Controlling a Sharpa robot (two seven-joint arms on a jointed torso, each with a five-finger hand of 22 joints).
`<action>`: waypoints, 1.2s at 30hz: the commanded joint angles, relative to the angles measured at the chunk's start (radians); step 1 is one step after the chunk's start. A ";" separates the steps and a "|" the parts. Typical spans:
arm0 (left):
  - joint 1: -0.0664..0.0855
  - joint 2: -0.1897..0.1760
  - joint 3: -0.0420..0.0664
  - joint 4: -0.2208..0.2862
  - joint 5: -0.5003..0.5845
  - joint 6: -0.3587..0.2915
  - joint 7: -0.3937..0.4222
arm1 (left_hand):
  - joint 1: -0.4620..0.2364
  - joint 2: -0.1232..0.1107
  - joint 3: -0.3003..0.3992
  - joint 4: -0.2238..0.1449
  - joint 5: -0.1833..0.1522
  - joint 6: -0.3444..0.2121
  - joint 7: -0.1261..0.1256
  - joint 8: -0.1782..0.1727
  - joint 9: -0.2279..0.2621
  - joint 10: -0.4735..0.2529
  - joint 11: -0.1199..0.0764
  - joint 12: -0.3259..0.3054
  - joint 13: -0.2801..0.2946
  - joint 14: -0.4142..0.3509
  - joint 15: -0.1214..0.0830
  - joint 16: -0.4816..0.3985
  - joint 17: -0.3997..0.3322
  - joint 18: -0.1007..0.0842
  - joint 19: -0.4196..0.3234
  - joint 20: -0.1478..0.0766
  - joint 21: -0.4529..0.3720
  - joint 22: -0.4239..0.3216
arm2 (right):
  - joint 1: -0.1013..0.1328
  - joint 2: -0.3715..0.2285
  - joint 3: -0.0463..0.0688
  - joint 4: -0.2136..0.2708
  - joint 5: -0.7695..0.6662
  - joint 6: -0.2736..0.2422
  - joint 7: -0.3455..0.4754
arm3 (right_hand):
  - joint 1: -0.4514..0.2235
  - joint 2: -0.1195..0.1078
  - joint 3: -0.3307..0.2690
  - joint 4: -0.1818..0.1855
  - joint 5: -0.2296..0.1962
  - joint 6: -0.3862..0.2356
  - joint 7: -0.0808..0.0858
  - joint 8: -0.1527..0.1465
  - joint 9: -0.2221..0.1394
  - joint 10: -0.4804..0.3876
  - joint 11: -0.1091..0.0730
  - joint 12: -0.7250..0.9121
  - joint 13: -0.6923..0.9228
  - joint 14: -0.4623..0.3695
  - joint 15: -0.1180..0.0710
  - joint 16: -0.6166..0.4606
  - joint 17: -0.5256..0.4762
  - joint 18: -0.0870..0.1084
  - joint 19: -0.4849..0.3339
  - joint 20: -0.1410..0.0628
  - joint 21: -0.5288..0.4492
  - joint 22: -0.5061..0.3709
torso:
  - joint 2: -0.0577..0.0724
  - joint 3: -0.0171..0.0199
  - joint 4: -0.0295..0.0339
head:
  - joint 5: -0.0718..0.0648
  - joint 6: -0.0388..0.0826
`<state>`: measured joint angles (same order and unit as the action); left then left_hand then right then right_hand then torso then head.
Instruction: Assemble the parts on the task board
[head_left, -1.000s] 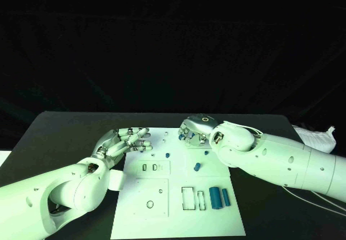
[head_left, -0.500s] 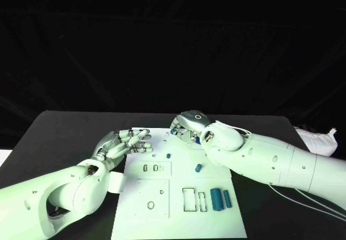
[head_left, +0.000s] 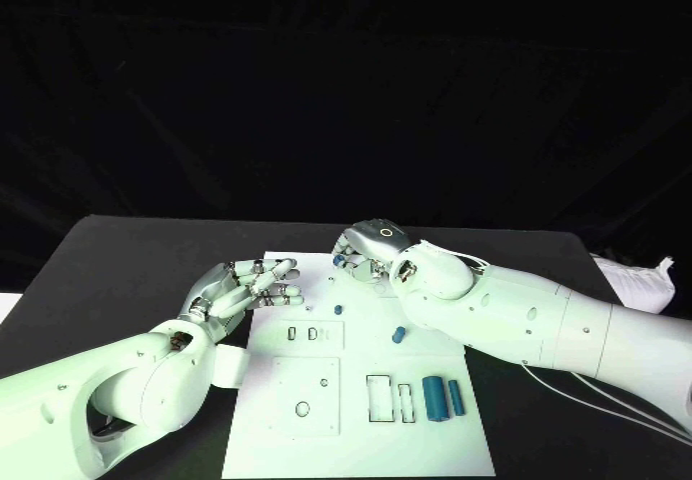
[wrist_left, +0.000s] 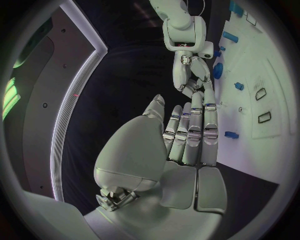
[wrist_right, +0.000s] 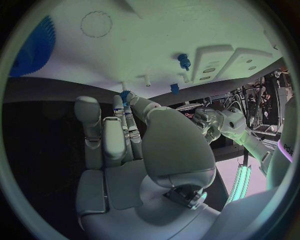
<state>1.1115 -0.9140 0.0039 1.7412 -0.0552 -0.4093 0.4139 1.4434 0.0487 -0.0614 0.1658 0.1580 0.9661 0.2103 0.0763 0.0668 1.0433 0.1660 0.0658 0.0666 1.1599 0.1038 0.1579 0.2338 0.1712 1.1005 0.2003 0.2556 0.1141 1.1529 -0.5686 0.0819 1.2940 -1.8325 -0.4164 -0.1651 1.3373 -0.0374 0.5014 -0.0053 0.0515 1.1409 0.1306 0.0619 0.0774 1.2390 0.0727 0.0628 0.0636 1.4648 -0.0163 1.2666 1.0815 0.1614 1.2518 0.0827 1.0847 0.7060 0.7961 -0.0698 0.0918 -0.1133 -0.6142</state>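
Now at the board's (head_left: 361, 420) far edge – right hand (head_left: 368, 252), fingertips pinching a small blue part (wrist_right: 124, 96) there. Left hand (head_left: 248, 288) just off the board's left edge over the counter (head_left: 130, 280), fingers straight, apart, holding nothing.

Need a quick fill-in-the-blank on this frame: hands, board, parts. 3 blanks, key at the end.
1. The task board is a ____ plate on the black table.
2. The two long blue parts lie side by side near the robot's ____ arm.
3. The left hand holds ____, its fingers apart.

Missing words: white; right; nothing
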 joint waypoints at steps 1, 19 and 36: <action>0.002 -0.002 0.001 0.004 0.003 0.024 0.005 | 0.010 -0.003 0.001 -0.004 0.000 0.000 0.009 -0.004 0.000 -0.008 -0.001 -0.001 -0.001 -0.001 0.002 -0.003 0.001 0.008 0.002 0.005 -0.007 -0.001 | 0.000 0.002 0.000 0.001 -0.002 0.026 -0.001 | -0.005 -0.011 0.000 0.005 0.003 0.002 0.006 0.006 0.021 -0.006 -0.001 -0.002 0.001 0.037 0.007 0.005 0.001 -0.014 0.001 0.005 0.003 -0.001 | 0.003 -0.0015 0.0017 | 0.002 -0.001; 0.007 -0.001 0.001 0.002 0.003 0.025 0.002 | 0.010 -0.003 0.001 -0.004 0.000 0.000 0.009 -0.004 0.000 -0.008 -0.001 -0.001 -0.001 -0.001 0.002 -0.003 0.001 0.008 0.002 0.005 -0.007 -0.001 | 0.000 0.033 0.000 -0.035 -0.035 0.054 -0.063 | -0.011 -0.018 -0.001 0.010 0.003 -0.001 0.006 0.005 0.021 -0.010 0.000 -0.003 0.001 0.036 0.007 0.003 -0.005 -0.014 -0.002 0.008 0.005 0.000 | 0.006 -0.0031 0.0042 | -0.003 0.001; 0.008 -0.001 0.001 0.002 0.003 0.026 0.002 | 0.012 -0.003 0.002 -0.007 0.000 0.000 0.009 -0.004 0.000 -0.008 -0.001 -0.001 -0.001 -0.001 0.002 -0.004 0.002 0.008 0.002 0.005 -0.007 -0.002 | 0.001 0.027 -0.001 -0.021 -0.036 0.065 -0.058 | -0.014 -0.035 0.002 0.020 0.004 -0.011 0.007 0.006 0.021 -0.026 0.003 0.002 0.002 0.036 0.011 0.007 -0.005 -0.015 -0.005 0.017 0.020 0.016 | 0.008 -0.0033 0.0016 | 0.003 -0.001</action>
<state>1.1180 -0.9157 0.0039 1.7413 -0.0542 -0.4033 0.4112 1.4474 0.0446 -0.0590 0.1637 0.1580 0.9661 0.2103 0.0745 0.0669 1.0433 0.1660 0.0658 0.0667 1.1599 0.1038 0.1578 0.2349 0.1712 1.1005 0.2003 0.2516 0.1142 1.1608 -0.5393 0.0862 1.2741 -1.8543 -0.3912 -0.2125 1.3162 -0.0690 0.5003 0.0111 0.0497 1.1250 0.1433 0.0636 0.0978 1.2070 0.0794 0.0648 0.0649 1.4647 -0.0088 1.2695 1.0753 0.1618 1.2482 0.0937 1.1023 0.7213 0.8031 -0.0730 0.0937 -0.1109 -0.6161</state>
